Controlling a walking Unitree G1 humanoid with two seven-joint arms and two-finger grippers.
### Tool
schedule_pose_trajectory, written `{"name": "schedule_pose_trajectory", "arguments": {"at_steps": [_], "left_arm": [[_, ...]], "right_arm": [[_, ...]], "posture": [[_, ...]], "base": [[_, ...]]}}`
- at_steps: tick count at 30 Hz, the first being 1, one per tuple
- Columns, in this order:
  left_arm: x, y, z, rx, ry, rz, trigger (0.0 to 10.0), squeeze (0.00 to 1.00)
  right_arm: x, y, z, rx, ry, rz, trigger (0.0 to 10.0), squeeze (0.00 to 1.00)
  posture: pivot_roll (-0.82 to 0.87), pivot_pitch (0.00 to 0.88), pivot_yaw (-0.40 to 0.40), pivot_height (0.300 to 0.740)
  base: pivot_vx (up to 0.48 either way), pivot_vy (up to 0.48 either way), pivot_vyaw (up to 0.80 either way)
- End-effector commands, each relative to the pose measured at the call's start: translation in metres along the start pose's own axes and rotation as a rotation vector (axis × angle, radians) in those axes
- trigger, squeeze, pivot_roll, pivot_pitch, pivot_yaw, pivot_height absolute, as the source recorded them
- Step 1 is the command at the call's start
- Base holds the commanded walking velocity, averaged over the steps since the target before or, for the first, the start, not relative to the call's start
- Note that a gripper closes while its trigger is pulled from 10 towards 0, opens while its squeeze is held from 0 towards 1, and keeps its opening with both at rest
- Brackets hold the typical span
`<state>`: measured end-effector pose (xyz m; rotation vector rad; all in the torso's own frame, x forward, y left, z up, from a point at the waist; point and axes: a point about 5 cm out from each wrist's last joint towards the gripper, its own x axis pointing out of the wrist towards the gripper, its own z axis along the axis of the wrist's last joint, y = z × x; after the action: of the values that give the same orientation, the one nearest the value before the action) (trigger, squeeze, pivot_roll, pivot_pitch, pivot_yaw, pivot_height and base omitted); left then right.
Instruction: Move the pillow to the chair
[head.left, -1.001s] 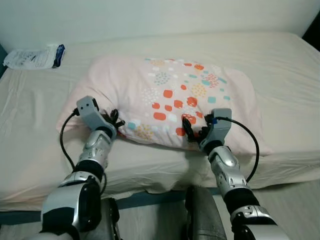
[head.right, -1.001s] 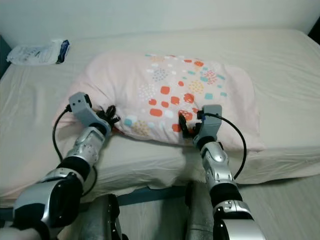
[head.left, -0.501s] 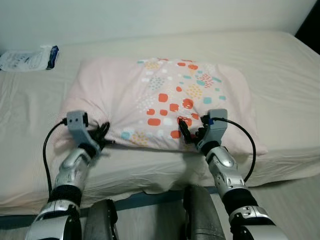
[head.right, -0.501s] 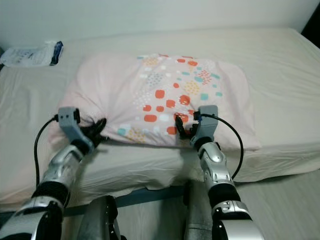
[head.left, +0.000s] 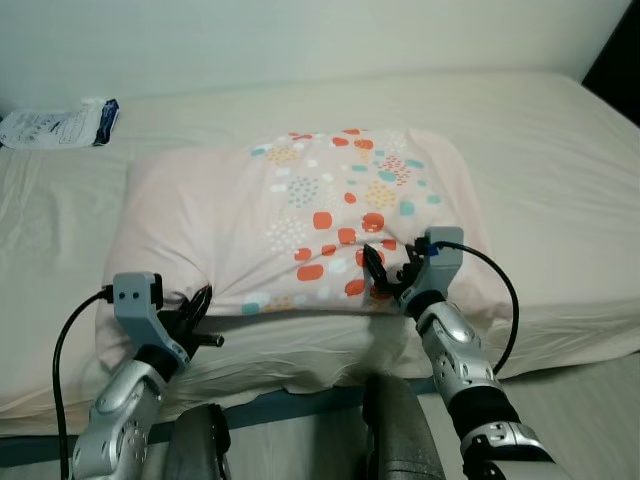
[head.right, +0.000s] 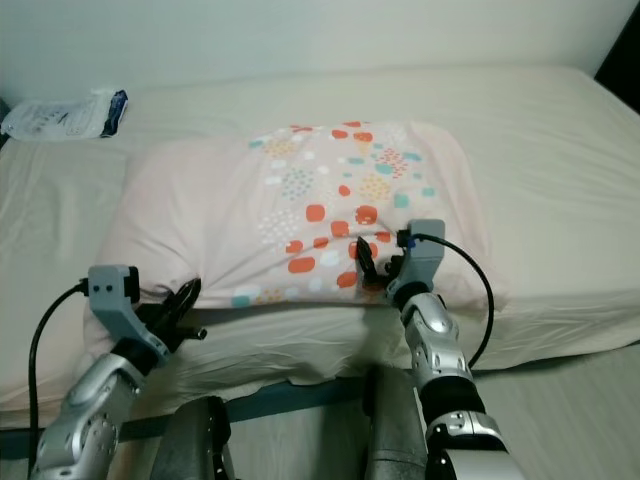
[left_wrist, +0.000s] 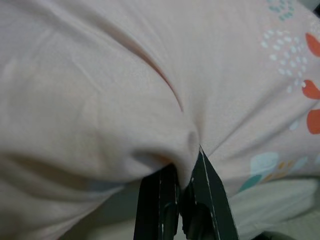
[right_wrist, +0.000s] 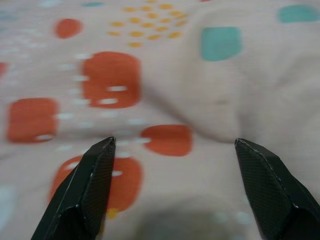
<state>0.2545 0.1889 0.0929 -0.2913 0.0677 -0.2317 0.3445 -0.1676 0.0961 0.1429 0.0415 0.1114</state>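
On bed: left gripper (left_wrist: 182, 187) pinching pillow (head.left: 300, 190); right gripper (right_wrist: 175, 150) spread.

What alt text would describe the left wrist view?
The left claw is shut on a pinched fold of the pink pillow, whose cloth puckers at the black fingers. Orange and teal spots mark one side.

A bed (head.left: 560, 150) with a cream sheet carries a pale pink pillow (head.left: 250, 230) printed with orange and teal spots, lying near the front edge. A white plastic packet (head.left: 60, 122) lies at the bed's far left corner.
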Motion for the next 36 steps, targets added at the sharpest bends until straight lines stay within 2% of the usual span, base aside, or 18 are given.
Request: {"name": "schedule_pose_trajectory", "arguments": {"at_steps": [1, 3, 4, 7, 9, 11, 12, 13, 14, 18, 19, 24, 27, 29, 30, 31, 32, 36], "left_arm": [[-0.006, 0.004, -0.001, 0.015, 0.02, 0.03, 0.0, 0.0], [-0.009, 0.002, -0.001, 0.025, 0.045, 0.043, 0.0, 0.0], [-0.009, 0.002, -0.001, 0.025, 0.045, 0.043, 0.0, 0.0], [-0.008, 0.001, 0.003, 0.04, 0.071, 0.06, 0.0, 0.0], [-0.008, 0.001, 0.003, 0.045, 0.076, 0.059, 0.0, 0.0], [-0.007, -0.003, 0.001, 0.083, 0.107, 0.026, 0.0, 0.0], [-0.007, -0.004, 0.0, 0.118, 0.122, 0.018, 4.6, 0.0], [-0.008, -0.006, -0.001, 0.141, 0.132, 0.016, 4.6, 0.0], [-0.008, -0.008, -0.001, 0.143, 0.129, -0.005, 10.0, 1.0], [-0.01, -0.012, 0.0, 0.128, 0.123, -0.055, 10.0, 1.0], [-0.013, -0.01, 0.002, 0.106, 0.118, -0.081, 10.0, 1.0], [-0.021, 0.003, 0.006, 0.103, 0.147, -0.126, 10.0, 1.0], [-0.034, 0.014, 0.014, 0.07, 0.173, -0.274, 10.0, 1.0], [-0.035, 0.04, 0.031, 0.045, 0.147, -0.218, 10.0, 1.0], [-0.035, 0.04, 0.031, 0.045, 0.147, -0.218, 10.0, 1.0], [-0.034, 0.05, 0.038, 0.041, 0.129, -0.186, 10.0, 1.0], [-0.026, 0.076, 0.054, 0.068, 0.066, -0.066, 10.0, 1.0], [-0.024, 0.084, 0.059, 0.077, 0.046, -0.026, 10.0, 1.0]], "right_arm": [[-0.009, -0.013, -0.017, 0.004, 0.075, -0.08, 10.0, 0.0], [-0.017, -0.039, -0.016, -0.055, 0.066, -0.285, 10.0, 0.0], [-0.017, -0.039, -0.016, -0.055, 0.066, -0.285, 10.0, 0.0], [-0.028, -0.062, -0.012, -0.036, 0.027, -0.464, 10.0, 0.0], [-0.03, -0.065, -0.012, -0.021, 0.022, -0.486, 10.0, 0.0], [-0.032, -0.067, -0.015, 0.006, 0.032, -0.489, 10.0, 0.0], [-0.032, -0.065, -0.016, 0.011, 0.034, -0.472, 10.0, 0.0], [-0.033, -0.064, -0.017, 0.012, 0.034, -0.462, 10.0, 0.0], [-0.033, -0.062, -0.017, 0.016, 0.03, -0.454, 10.0, 0.0], [-0.032, -0.06, -0.017, 0.028, 0.02, -0.449, 10.0, 0.0], [-0.032, -0.059, -0.014, 0.039, -0.001, -0.45, 10.0, 0.0], [-0.031, -0.059, -0.008, 0.061, -0.036, -0.452, 10.0, 0.0], [-0.031, -0.06, -0.003, 0.07, -0.075, -0.448, 10.0, 0.0], [-0.032, -0.06, 0.0, 0.083, -0.096, -0.441, 10.0, 0.0], [-0.032, -0.06, 0.0, 0.083, -0.096, -0.441, 10.0, 0.0], [-0.033, -0.061, 0.001, 0.088, -0.105, -0.44, 10.0, 0.0], [-0.037, -0.065, 0.006, 0.08, -0.15, -0.476, 10.0, 0.0], [-0.038, -0.066, 0.007, 0.076, -0.166, -0.491, 10.0, 0.0]], "posture": [[0.0, 0.125, -0.041, 0.557], [0.0, 0.117, -0.039, 0.557], [0.0, 0.117, -0.039, 0.557], [0.0, 0.111, -0.035, 0.557], [0.0, 0.111, -0.035, 0.557], [0.0, 0.109, -0.029, 0.557], [0.0, 0.108, -0.029, 0.557], [0.0, 0.108, -0.029, 0.557], [0.0, 0.107, -0.028, 0.557], [0.0, 0.108, -0.026, 0.557], [0.0, 0.11, -0.025, 0.557], [0.0, 0.114, -0.022, 0.557], [0.0, 0.119, -0.024, 0.557], [0.0, 0.125, -0.031, 0.557], [0.0, 0.125, -0.031, 0.557], [0.0, 0.126, -0.032, 0.557], [0.01, 0.132, -0.038, 0.557], [0.01, 0.132, -0.038, 0.557]], "base": [[0.0, 0.0, 0.0], [0.0, 0.0, 0.0], [0.0, 0.0, 0.0], [0.0, 0.0, 0.0], [0.0, 0.0, 0.0], [0.0, 0.0, 0.0], [0.0, 0.0, 0.0], [0.0, 0.0, 0.0], [0.0, 0.0, 0.0], [0.0, 0.0, 0.0], [0.0, 0.0, 0.0], [0.0, 0.0, 0.0], [0.0, 0.0, 0.0], [0.0, 0.0, 0.0], [0.0, 0.0, 0.0], [0.0, 0.0, 0.0], [0.0, 0.0, 0.0], [0.0, 0.0, 0.0]]}}
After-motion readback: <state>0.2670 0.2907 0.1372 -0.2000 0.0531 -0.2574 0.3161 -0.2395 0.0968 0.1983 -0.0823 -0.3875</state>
